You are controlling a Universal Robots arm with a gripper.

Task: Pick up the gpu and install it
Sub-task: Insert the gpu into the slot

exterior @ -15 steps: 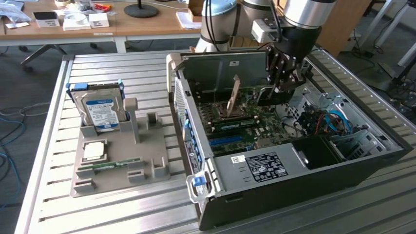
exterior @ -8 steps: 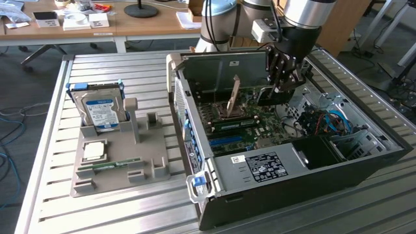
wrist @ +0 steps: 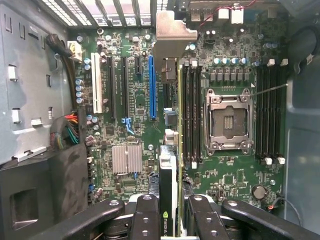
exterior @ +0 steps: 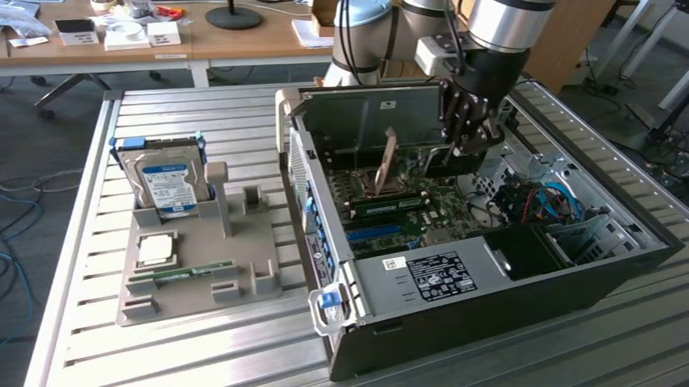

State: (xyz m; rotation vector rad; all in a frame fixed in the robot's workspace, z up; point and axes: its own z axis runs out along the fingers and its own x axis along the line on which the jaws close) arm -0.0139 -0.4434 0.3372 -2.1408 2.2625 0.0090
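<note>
My gripper (exterior: 465, 139) reaches down into the open computer case (exterior: 603, 266) and is shut on the gpu (exterior: 449, 161), a dark card hanging below the fingers over the green motherboard (exterior: 409, 214). In the wrist view the gpu (wrist: 169, 175) shows edge-on between the two black fingers (wrist: 145, 215), with the gripper (wrist: 170, 220) clamped on its near end. The card's pale metal bracket (wrist: 172, 30) points toward the case's rear wall. The card sits above the board, between the long blue slot (wrist: 152, 87) and the black memory slots (wrist: 191, 115), apart from both.
A grey holder (exterior: 199, 270) on the slatted table at the exterior view's left carries a blue-labelled hard drive (exterior: 167, 181), a square chip (exterior: 156, 248) and a green memory stick (exterior: 183, 272). Inside the case are the open processor socket (wrist: 227, 122), a heatsink (wrist: 126, 159) and cable bundles (exterior: 549, 201).
</note>
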